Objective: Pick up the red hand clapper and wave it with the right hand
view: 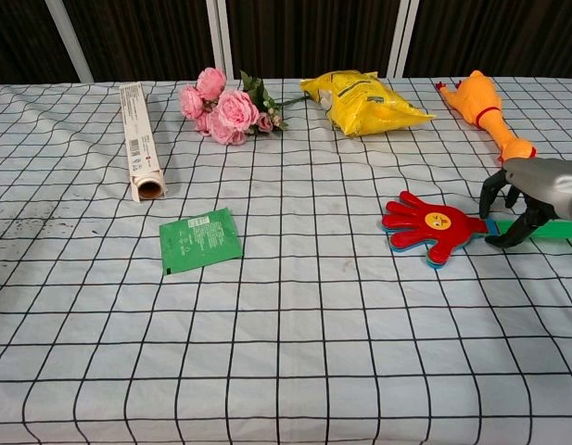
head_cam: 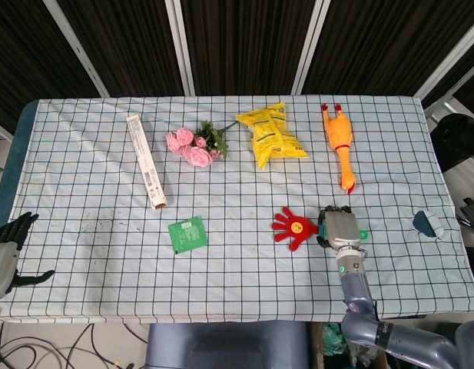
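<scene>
The red hand clapper (head_cam: 293, 226) (view: 430, 224) lies flat on the checked tablecloth at the near right, its palm pointing left. Its green handle (view: 556, 232) runs off to the right. My right hand (head_cam: 342, 228) (view: 534, 190) arches over that handle just behind the red palm. Its dark fingers (view: 495, 197) come down on the far side and the thumb on the near side, with a gap left around the handle. My left hand (head_cam: 9, 247) hangs off the table's left edge with fingers spread and nothing in it.
An orange rubber chicken (head_cam: 340, 142) (view: 485, 107) lies behind the clapper. A yellow snack bag (head_cam: 273, 134) (view: 364, 102), pink roses (head_cam: 192, 146) (view: 219, 107) and a long box (head_cam: 146, 161) (view: 140, 139) line the back. A green packet (head_cam: 187, 234) (view: 199, 239) sits mid-table.
</scene>
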### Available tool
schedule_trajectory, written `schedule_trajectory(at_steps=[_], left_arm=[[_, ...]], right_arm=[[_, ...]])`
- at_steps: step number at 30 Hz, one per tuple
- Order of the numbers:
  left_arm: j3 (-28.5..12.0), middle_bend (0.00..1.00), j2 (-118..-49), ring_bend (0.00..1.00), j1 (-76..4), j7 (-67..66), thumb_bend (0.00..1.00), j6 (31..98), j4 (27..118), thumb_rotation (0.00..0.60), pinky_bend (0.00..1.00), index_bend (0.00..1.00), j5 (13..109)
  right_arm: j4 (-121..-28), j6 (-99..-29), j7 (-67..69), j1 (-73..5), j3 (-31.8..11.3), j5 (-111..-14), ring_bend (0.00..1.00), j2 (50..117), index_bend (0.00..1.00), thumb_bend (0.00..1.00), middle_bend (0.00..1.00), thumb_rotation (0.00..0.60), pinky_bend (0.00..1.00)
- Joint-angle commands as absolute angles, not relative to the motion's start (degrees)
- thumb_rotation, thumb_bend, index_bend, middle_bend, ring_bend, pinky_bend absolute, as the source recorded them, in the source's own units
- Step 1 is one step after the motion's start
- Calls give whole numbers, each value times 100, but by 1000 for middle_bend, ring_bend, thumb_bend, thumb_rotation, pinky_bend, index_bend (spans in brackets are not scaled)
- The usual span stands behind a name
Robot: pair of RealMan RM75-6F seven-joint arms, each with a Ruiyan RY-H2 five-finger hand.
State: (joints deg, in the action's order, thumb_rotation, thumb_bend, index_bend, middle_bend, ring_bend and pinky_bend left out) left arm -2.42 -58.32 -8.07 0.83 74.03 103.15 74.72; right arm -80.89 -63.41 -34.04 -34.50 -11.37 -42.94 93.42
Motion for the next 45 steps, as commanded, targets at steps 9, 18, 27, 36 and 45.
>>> schedule_trajectory(at_steps=[9,18,27,36,45], left_arm=[[-247,0,-5833,0,-802,85,0,7412,10322,600,0,0,7463],[-250,0,-5830,0,-803,89,0,7412,10325,600,0,0,7456],[-246,0,-5829,0,-804,94,0,7406,10322,600,0,0,7462],[-245,0,-5827,0,-806,87,0,7401,10325,600,0,0,7458],[-246,0,-5830,0,-806,82,0,7401,10329,600,0,0,7450]], right_arm=[[-8049,-6316,-3336,-3444,-1140,-4356,281,9366,544,350,263,600,151],[-8038,-6310,-3320,-3412,-1125,-4330,281,9378,547,350,266,600,151],[-8087,-6335,-3315,-3416,-1160,-4346,281,9353,547,350,266,600,151],[-8079,-6327,-3285,-3398,-1157,-4341,282,9358,553,350,276,600,151],[-8137,-6409,-3084,-3332,-1191,-4497,358,9310,608,363,367,600,276]])
